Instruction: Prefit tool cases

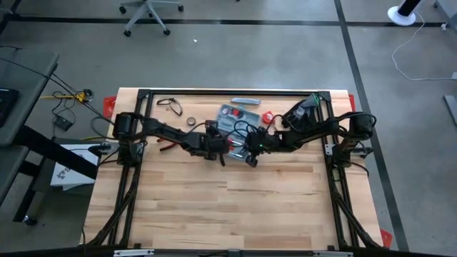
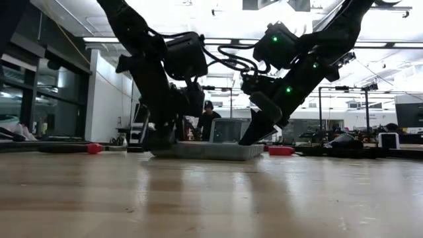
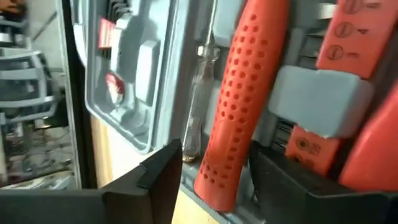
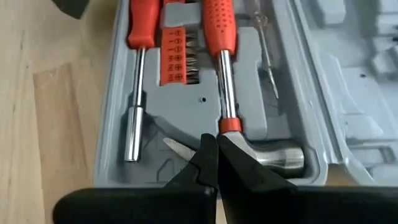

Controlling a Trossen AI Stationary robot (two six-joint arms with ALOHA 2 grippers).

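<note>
One blue-grey rectangular hinged plastic tool case [image 1: 239,116] is lying open toward the far edge of the light wooden table [image 1: 228,207], about midway between its left and right edges, and both arms are reaching in to meet over it. The left gripper [image 3: 214,177] is closing its half-open fingers on either side of the red perforated hammer handle [image 3: 239,99], touching down at the case's near rim but not clamping anything; that straddling stance looks meant to take hold of the handle. The right gripper [image 4: 217,163] is pressed fully shut, gripping nothing, its tip resting just above the steel hammer head [image 4: 273,155], probably to push the head into its recess. In the right wrist view two red-handled tools are showing: the hammer and a screwdriver with a chrome shaft [image 4: 134,118], with one red block of driver bits [image 4: 179,57] between them and one thin clear-handled driver [image 4: 267,56] beside the hammer. The lid half [image 4: 354,81] is lying flat and holding two small red-and-white pieces.
</note>
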